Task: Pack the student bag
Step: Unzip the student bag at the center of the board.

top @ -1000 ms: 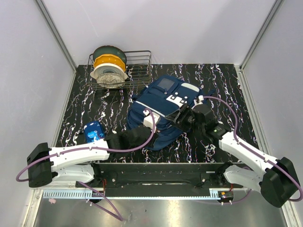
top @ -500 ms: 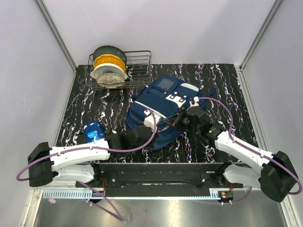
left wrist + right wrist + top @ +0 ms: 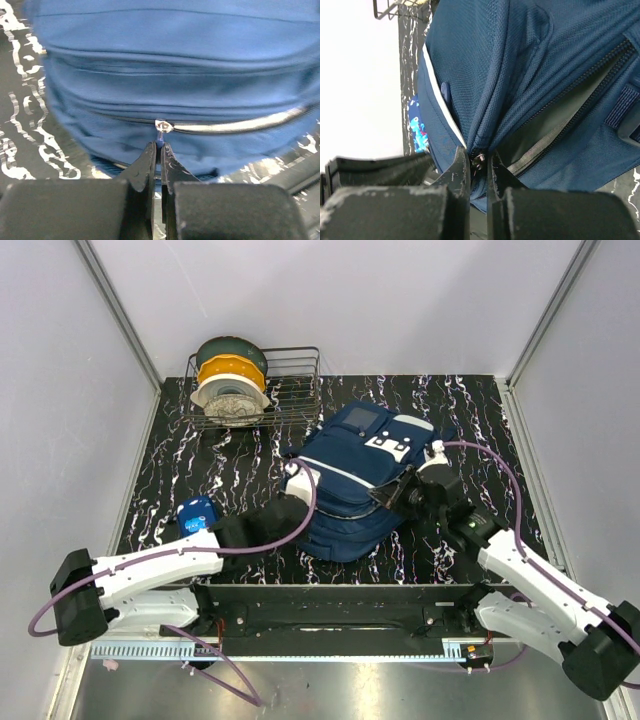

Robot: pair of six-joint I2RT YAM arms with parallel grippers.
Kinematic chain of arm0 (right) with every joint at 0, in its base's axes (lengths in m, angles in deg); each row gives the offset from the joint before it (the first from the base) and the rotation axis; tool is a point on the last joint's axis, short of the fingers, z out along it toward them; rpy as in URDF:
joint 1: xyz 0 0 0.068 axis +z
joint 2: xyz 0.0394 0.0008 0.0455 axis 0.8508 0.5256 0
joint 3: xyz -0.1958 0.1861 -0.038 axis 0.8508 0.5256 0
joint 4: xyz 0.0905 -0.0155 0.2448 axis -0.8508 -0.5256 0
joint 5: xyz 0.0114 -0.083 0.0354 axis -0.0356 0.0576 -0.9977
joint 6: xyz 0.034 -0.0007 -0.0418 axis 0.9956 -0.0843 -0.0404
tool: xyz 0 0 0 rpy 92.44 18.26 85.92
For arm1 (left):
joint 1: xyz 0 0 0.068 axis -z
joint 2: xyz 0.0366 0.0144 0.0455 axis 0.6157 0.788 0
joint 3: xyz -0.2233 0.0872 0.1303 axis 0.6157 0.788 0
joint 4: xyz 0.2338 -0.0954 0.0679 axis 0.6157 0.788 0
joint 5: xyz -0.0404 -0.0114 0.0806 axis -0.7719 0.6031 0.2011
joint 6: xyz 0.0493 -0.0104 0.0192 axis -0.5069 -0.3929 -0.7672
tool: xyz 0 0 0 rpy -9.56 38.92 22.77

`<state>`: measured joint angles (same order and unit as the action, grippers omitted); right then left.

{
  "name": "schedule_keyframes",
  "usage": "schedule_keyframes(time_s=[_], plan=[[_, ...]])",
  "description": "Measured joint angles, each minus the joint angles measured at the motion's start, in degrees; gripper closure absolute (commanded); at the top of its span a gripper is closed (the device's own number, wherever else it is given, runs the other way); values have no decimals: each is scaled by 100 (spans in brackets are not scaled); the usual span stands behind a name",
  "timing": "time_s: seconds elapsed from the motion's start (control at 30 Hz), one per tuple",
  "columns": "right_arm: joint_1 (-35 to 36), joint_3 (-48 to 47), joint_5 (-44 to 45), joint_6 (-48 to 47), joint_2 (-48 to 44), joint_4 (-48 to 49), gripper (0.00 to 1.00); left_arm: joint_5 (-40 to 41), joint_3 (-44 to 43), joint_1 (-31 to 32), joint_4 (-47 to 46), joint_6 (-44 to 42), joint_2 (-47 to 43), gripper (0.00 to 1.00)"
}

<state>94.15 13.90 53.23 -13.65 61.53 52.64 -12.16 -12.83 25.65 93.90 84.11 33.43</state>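
Observation:
The student bag, navy blue with white patches and a grey pocket panel, lies mid-table. My left gripper is at its left side. In the left wrist view that gripper is shut on a small blue zip pull just below a silver slider; right of the slider the zip gapes, showing light lining. My right gripper is at the bag's right side. In the right wrist view its jaws are pinched on a dark zip slider and the fabric around it, beside an open grey-lined slit.
A small blue printed pouch lies on the marbled table near the left arm, also in the right wrist view. A wire rack at the back left holds green, yellow and white round items. Grey walls close three sides.
The right gripper has closed from wide open onto the zip slider. The bag has shifted back and to the right, and the left gripper has moved left with its zip pull.

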Motion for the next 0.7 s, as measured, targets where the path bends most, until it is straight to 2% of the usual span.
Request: schedule_keyframes(time_s=[0.23, 0.47, 0.7], plan=[[-42, 0, -98, -275, -461, -396, 100, -33, -175, -1106, 686, -28, 22, 100], [-52, -70, -323, -466, -817, -664, 100, -393, -402, -1928, 706, -136, 520, 100], [-92, -531, -487, -507, -675, -957, 100, -551, -715, -2153, 704, -232, 909, 96]])
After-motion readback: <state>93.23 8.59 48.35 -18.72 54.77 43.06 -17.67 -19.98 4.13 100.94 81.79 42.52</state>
